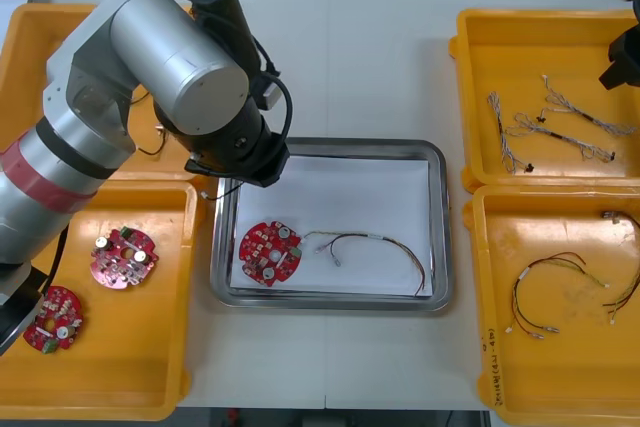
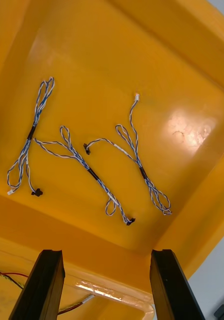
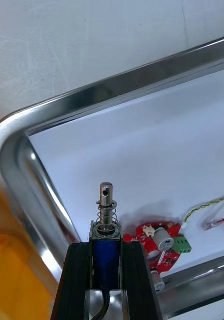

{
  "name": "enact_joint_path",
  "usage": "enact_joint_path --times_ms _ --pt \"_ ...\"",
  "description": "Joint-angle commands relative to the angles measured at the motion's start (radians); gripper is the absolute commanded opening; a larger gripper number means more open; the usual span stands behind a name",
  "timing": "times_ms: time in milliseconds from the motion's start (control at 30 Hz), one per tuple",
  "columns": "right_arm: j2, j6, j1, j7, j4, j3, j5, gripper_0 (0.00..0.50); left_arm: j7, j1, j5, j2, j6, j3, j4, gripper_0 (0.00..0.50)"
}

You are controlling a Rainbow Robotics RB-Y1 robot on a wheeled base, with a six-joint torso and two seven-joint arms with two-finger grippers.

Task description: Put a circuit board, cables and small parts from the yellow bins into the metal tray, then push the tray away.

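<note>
The left gripper point(image 3: 106, 247), jaws pinching a small blue-bodied metal part point(image 3: 106, 220) with a spring, hangs over the far left corner of the white-lined metal tray point(image 1: 441, 237) holding a round red circuit board point(image 1: 270, 252), while the right gripper point(image 2: 106, 252), jaws spread, hovers above twisted blue and white cables point(image 2: 92, 172).

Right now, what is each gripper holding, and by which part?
Left gripper grips a small metal part by its blue body, over the tray; right gripper open, empty.
</note>
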Motion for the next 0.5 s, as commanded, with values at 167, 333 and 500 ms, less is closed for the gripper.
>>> enact_joint_path --times_ms 167,333,500 --pt "-0.059 0.003 -0.131 0.184 0.156 -0.025 0.053 0.500 0.036 -0.060 -0.010 -0.033 -0.095 -0.072 0.083 0.000" --pt "-0.069 0.003 -0.166 0.270 0.236 -0.031 0.079 0.500 0.027 -0.065 -0.019 -0.031 -0.126 -0.110 0.120 0.001" --pt "-0.078 0.003 -0.207 0.336 0.339 -0.031 0.094 0.500 0.020 -0.065 -0.022 -0.031 -0.138 -0.129 0.151 0.001"
